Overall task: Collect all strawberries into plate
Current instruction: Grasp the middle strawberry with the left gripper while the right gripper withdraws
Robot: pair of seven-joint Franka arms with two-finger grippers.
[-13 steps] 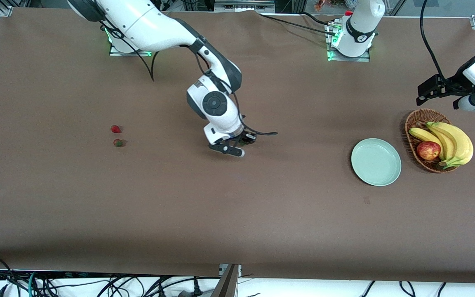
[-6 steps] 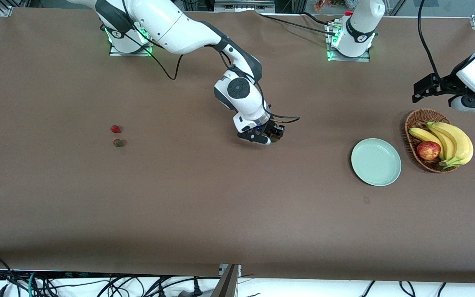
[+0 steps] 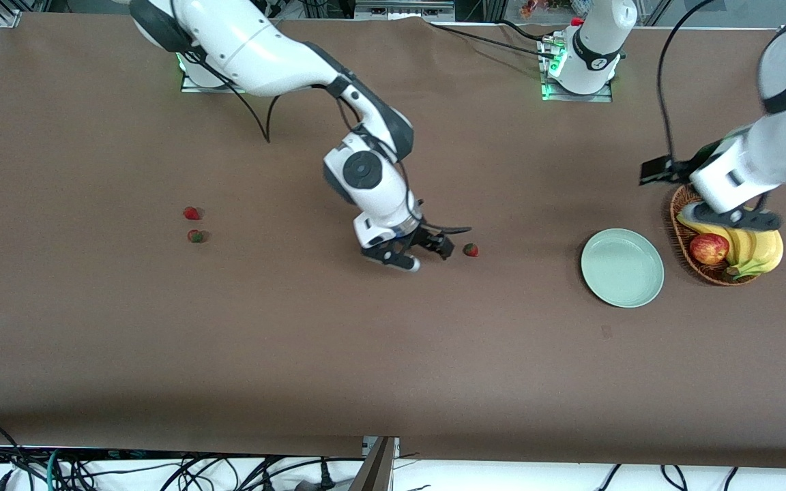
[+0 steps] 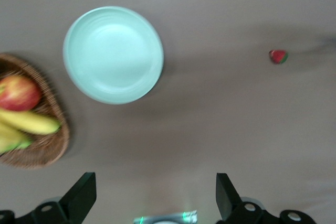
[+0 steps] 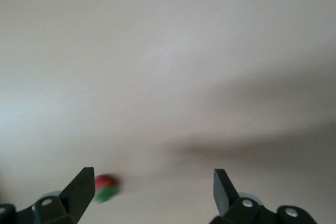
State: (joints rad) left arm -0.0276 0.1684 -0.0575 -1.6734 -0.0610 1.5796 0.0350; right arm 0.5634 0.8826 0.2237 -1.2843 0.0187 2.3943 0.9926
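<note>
Your right pincer [image 3: 422, 255] hangs low over the middle of the worktop [image 3: 297, 354] with its fingers [image 5: 79, 190] spread apart and nothing between them. One strawberry [image 3: 471, 250] lies on the worktop just beside that pincer, toward the left arm's end, well apart from the plate [image 3: 622, 267]; the right wrist view shows the berry next to one fingertip, not gripped. You can see two more strawberries toward the right arm's end of the worktop: one [image 3: 191, 213] lies farther from the front camera, the other [image 3: 196, 236] just beside it and nearer. The plate holds nothing and sits just beside the wicker basket [image 3: 683, 202], which carries bananas [image 3: 754, 249] and an apple [image 3: 709, 249]. Your left pincer [image 4: 152, 195] is up over the basket, its fingers wide apart and holding nothing.
</note>
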